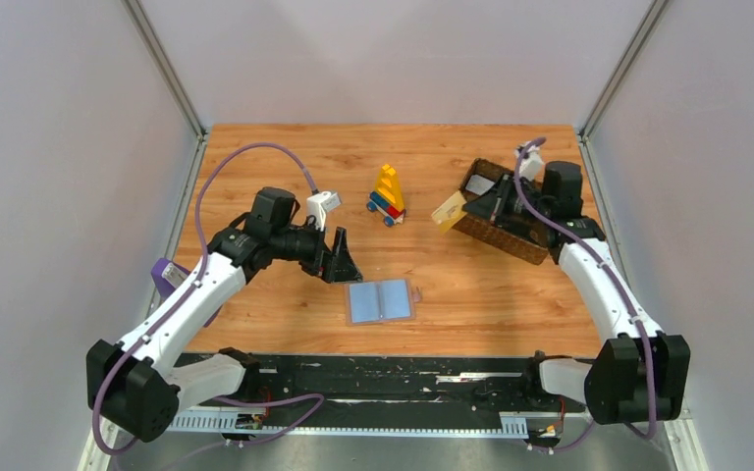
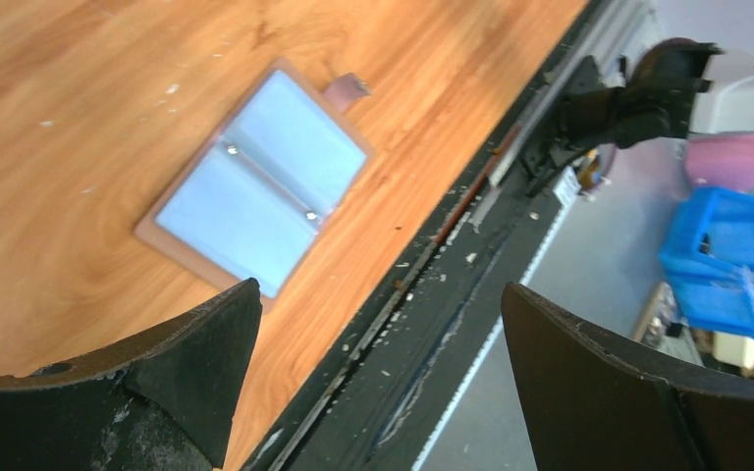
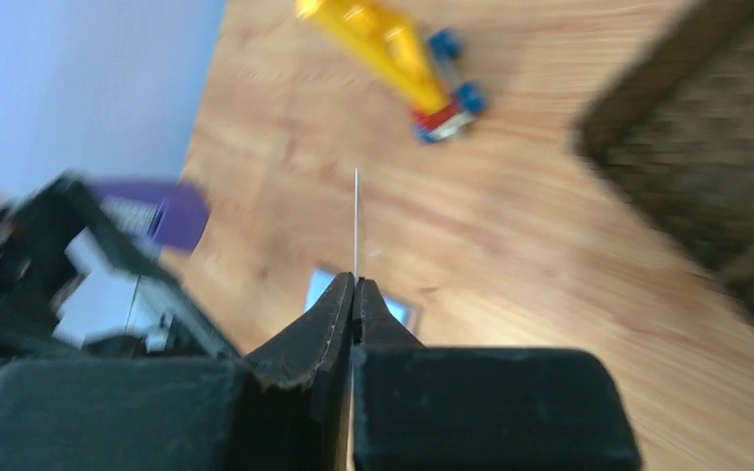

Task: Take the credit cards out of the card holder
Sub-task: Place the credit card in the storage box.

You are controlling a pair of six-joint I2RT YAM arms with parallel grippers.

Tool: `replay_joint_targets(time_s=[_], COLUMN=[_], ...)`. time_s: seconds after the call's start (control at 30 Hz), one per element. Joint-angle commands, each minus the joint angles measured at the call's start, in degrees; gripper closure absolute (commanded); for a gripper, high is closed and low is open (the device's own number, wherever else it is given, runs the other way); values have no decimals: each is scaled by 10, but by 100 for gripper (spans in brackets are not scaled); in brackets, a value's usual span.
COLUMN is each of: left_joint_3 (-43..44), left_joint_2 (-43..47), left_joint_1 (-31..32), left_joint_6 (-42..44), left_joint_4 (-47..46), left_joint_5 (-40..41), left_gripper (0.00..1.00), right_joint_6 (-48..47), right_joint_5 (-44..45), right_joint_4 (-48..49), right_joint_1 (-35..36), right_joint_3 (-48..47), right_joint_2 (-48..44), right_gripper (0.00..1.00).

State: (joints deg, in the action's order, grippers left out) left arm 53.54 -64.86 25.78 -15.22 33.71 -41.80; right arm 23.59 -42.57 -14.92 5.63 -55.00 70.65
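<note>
The light-blue card holder [image 1: 381, 301] lies open and flat on the table near the front edge; in the left wrist view [image 2: 255, 186] both panels look bare, with the pinkish tab [image 2: 346, 90] on one edge. My left gripper [image 1: 342, 263] is open and empty, just left of and behind the holder, its jaws [image 2: 378, 324] wide apart. My right gripper [image 1: 471, 208] is shut on the tan-gold card [image 1: 449, 211], held in the air at the left edge of the basket. In the right wrist view the card [image 3: 356, 221] shows edge-on as a thin line between the closed fingertips [image 3: 356, 287]. The black card is not visible.
A brown woven basket [image 1: 511, 235] stands at the right with a greyish-white flat thing [image 1: 478, 183] in it. A yellow block tower on a small wheeled toy [image 1: 388, 193] stands behind the holder. A purple object [image 1: 162, 275] lies at the table's left edge.
</note>
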Motion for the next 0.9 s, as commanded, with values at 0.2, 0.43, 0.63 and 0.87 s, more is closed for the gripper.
replay_joint_targets(time_s=[0.2,0.43,0.63,0.87], left_joint_3=[22,22,17,16], left_joint_2=[64,78,88,86], left_joint_1=[1,0,0,0], left_joint_6=[36,34,33,32], left_joint_4=[38,51,49,55], left_joint_5=[145,193,199,213], left_gripper=[0,0,0,0], right_joint_6=[111,126,146,180], right_joint_5=[245,307,302,294], right_joint_4=[130,205,269,325], right_joint_1=[-152,-203,-225,-231], right_joint_3=[55,68,75,86], right_joint_2=[-36,-1,62,123], right_gripper=[100,100,100,100])
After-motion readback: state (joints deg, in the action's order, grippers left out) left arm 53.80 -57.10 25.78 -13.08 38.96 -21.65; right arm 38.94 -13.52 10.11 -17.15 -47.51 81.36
